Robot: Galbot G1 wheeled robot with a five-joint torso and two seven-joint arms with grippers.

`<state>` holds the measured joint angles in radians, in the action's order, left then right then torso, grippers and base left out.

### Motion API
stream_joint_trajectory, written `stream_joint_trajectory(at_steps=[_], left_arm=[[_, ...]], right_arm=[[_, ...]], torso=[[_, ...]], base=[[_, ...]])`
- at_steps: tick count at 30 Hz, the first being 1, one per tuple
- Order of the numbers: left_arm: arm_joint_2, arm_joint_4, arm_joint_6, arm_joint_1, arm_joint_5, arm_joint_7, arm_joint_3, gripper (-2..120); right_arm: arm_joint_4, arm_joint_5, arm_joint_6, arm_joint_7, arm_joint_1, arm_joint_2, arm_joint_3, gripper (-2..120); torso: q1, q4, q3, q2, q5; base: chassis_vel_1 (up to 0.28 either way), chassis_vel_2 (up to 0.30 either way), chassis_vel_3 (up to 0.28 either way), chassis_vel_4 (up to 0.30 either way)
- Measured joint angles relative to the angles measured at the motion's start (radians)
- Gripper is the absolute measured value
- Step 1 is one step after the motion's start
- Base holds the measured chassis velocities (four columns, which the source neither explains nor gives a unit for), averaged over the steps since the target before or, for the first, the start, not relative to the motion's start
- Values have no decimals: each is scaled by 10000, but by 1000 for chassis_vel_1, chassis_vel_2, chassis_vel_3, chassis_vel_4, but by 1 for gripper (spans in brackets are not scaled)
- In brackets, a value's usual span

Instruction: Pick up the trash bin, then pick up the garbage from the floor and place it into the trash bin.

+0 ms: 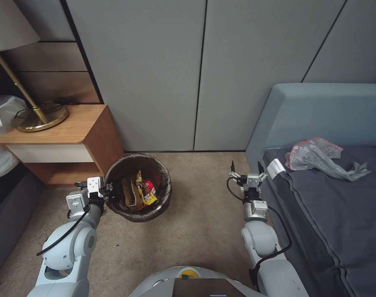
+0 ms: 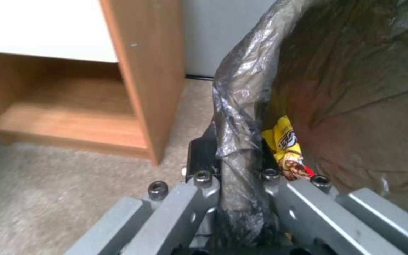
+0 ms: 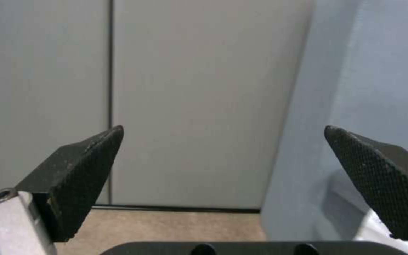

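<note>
The trash bin point(image 1: 155, 205), round with a dark bag folded over its rim, is held up off the carpet just right of the nightstand. Inside lies garbage point(image 1: 146, 192): a yellow wrapper, a red-and-white cup and a tan paper bag. My left gripper point(image 1: 107, 190) is shut on the bin's left rim. The left wrist view shows the bagged rim of the trash bin point(image 2: 236, 141) pinched between the jaws of my left gripper point(image 2: 234, 170), with the yellow wrapper of the garbage point(image 2: 287, 145) just inside. My right gripper point(image 1: 245, 169) hangs open and empty beside the bed, its fingertips point(image 3: 86, 166) wide apart.
A wooden nightstand point(image 1: 78, 136) with a brass lamp point(image 1: 35, 113) stands left of the bin. A grey-blue bed point(image 1: 332, 214) with a crumpled plastic bag point(image 1: 320, 159) on it fills the right. Grey wall panels point(image 1: 204, 74) close the back. Bare carpet point(image 1: 200, 231) lies between my arms.
</note>
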<state>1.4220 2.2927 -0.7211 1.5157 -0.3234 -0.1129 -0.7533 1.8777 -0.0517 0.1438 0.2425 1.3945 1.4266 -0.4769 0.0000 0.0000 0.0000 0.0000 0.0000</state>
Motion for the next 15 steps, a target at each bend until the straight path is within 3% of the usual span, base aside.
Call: stream_joint_trajectory(at_steps=[15], left_arm=[[-16, 185, -133, 37, -490, -332, -66, 0]], right_arm=[[-44, -2, -81, 9, -73, -65, 42, 100]], torso=[[0, 0, 0, 0, 0]], base=[[100, 100, 100, 101]])
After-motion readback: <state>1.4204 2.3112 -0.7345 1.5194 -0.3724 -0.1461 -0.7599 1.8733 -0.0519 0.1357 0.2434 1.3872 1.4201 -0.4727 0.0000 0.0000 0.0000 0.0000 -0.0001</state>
